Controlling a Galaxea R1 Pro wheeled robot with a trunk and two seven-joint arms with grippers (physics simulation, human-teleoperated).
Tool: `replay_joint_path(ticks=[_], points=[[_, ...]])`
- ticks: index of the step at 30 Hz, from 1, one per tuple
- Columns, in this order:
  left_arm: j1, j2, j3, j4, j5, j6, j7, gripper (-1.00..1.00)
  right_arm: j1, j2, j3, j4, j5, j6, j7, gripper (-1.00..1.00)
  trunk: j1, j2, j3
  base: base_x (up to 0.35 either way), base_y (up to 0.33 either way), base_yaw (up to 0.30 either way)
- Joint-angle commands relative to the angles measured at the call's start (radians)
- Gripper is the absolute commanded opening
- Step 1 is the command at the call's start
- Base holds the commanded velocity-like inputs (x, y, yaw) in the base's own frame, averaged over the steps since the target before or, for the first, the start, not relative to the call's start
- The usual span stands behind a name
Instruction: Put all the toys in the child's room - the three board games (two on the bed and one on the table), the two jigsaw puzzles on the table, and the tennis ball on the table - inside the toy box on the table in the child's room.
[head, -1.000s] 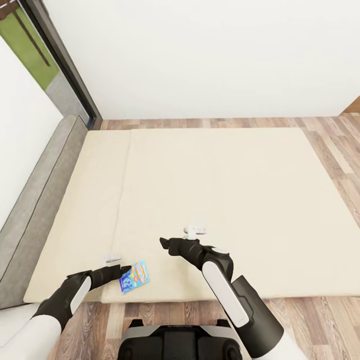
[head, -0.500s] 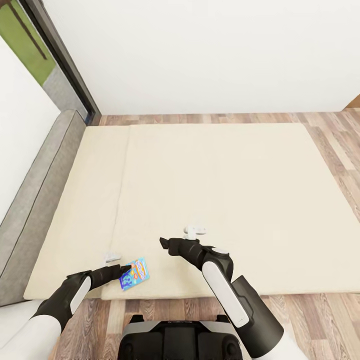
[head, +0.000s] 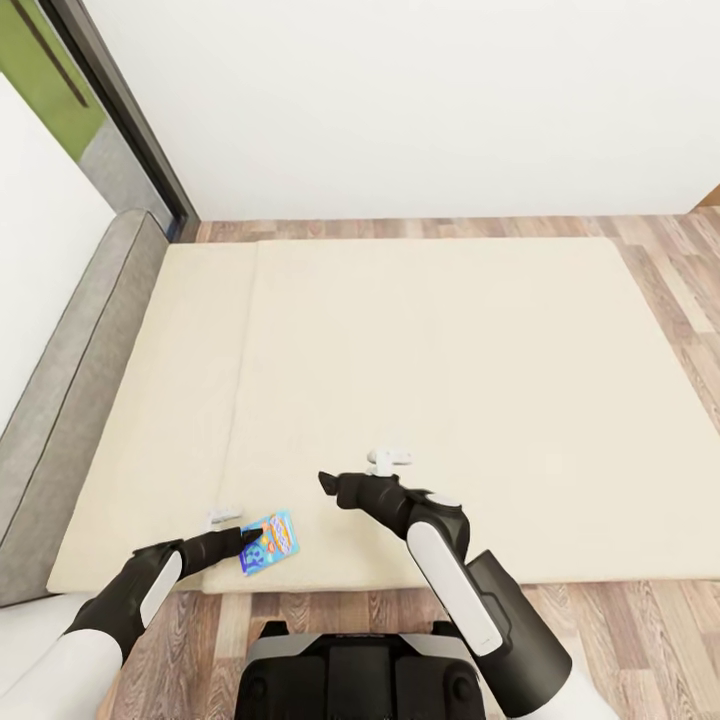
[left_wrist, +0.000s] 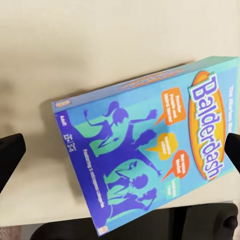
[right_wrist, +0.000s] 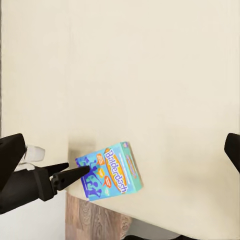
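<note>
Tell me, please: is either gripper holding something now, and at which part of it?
The left gripper holds nothing; it is at one corner of the Balderdash game box, above the near edge of the bed. The right gripper is open and holds nothing.

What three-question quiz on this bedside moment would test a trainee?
1. True or false: the Balderdash game box lies near the bed's foot edge.
2. Which gripper is at the box? A) left gripper B) right gripper
3. Fill in: the right gripper's jaws, seen from its wrist camera, are ____.

Key: 1 true; 2 A, its fingertips meet the box's corner, though the box is not grasped; 3 open, fingers at the view's two sides with mattress and the game box between.
</note>
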Motion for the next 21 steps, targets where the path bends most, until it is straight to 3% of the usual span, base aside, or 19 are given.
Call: replay_joint_path(ticks=[1, 6, 14, 19, 21], points=[[0.0, 0.0, 0.003, -0.003, 0.007, 0.009, -0.004, 1.0, 0.0, -0.002, 0.002, -0.015, -0.01, 0.004, 0.003, 1.0, 0.001, -0.002, -0.002, 0.0, 0.0, 0.0], [0.0, 0.0, 0.002, -0.006, 0.008, 0.01, -0.007, 1.0, 0.008, -0.008, 0.009, -0.032, -0.01, 0.006, 0.096, 1.0, 0.001, -0.002, -0.004, 0.0, 0.0, 0.0], [0.0, 0.002, 0.003, -0.009, 0.008, 0.009, -0.01, 1.0, 0.031, -0.013, 0.011, -0.042, -0.008, 0.0, 0.383, 1.0, 0.001, -0.002, -0.005, 0.0, 0.0, 0.0], [0.0, 0.004, 0.003, -0.01, 0.008, 0.008, -0.012, 1.0, 0.037, -0.014, 0.01, -0.042, -0.003, -0.007, 0.521, 1.0, 0.001, -0.002, -0.005, 0.0, 0.0, 0.0], [0.0, 0.004, 0.003, -0.01, 0.008, 0.008, -0.012, 1.0, 0.037, -0.014, 0.01, -0.041, -0.001, -0.007, 0.53, 1.0, 0.001, -0.002, -0.005, 0.0, 0.0, 0.0]])
